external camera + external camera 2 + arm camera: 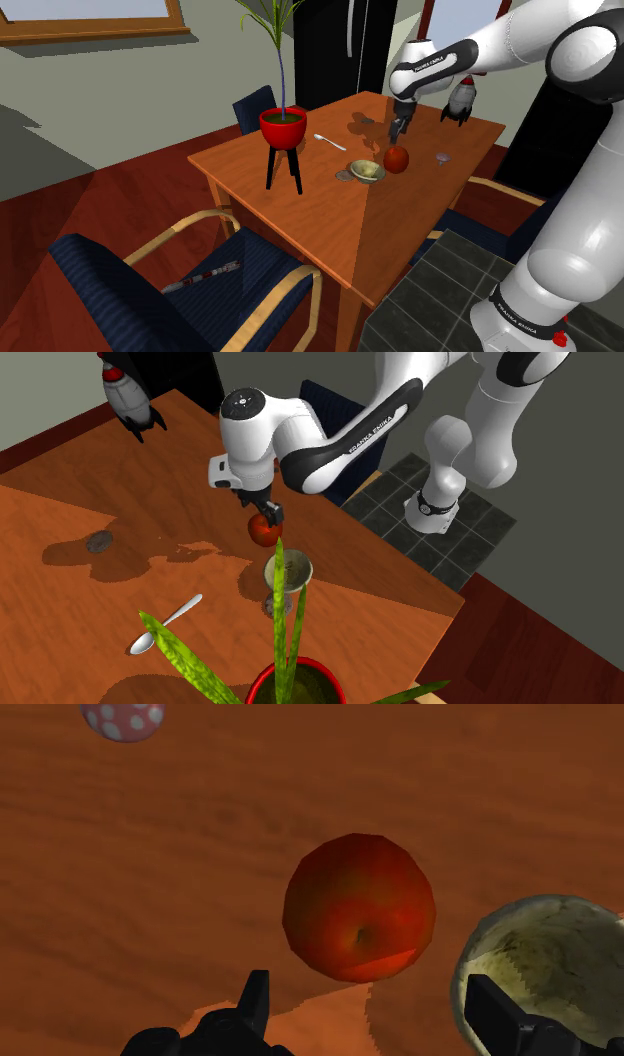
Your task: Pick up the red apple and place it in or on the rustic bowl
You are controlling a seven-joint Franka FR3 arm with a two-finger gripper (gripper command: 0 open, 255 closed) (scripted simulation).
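The red apple [397, 159] [264, 529] [360, 907] sits on the wooden table [300, 200], just beside the rustic bowl [366, 171] [287, 571] [545, 959], a small pale, mottled dish. In the shoulder view the apple is on the bowl's right. The apple is close to round, so no long axis stands out. In the wrist view a shallow dark dimple in its skin faces up toward the camera, tipped a little to the gripper's side. The gripper [400, 128] [270, 512] [372, 994] hangs right above the apple with its two black fingers spread wide and nothing clasped between them. Seen along the hand, the apple lies beyond the fingertips and within the span of the jaws, closer to the finger that is farther from the bowl, while the bowl's rim sits by the other finger. The shoulder view shows a small gap between fingertips and fruit. A red pot with a green plant [283, 128], a spoon [328, 140] [165, 624] and a toy rocket [459, 98] [130, 397] also stand on the table, well apart from the apple.
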